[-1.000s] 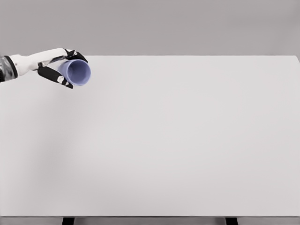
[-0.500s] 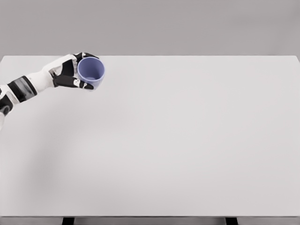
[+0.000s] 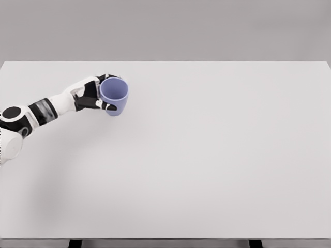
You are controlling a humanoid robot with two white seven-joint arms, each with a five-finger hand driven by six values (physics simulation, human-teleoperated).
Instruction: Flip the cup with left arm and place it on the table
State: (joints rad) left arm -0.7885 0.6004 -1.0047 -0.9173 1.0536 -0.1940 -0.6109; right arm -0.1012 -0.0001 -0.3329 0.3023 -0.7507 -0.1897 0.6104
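Over the far left part of the table (image 3: pixel 207 155), a lavender-blue cup (image 3: pixel 114 96) is held by the left robot hand (image 3: pixel 93 96). The white arm with dark joints is seen coming in from the left edge of the picture, and it reaches toward the far edge of the table. The cup is gripped from its left side: the dark fingers (image 3: pixel 106 107) are wrapped around the wall of the cup, one lying across the near side under the rim and others showing at the far side of the rim, so the robot hand is clamped on the cup. The cup is seen with its mouth upward and a little tilted toward the camera, so that the round opening and a part of the inside wall are visible. The lower part of the cup is narrower than the rim. Whether the bottom of the cup is touching the table or is just above it cannot be told from this view. The cup is near the far edge of the table and well apart from the near edge and from the right edge. The table top is white and plain, and two dark legs are seen under its near edge. The right arm is not seen in the picture.
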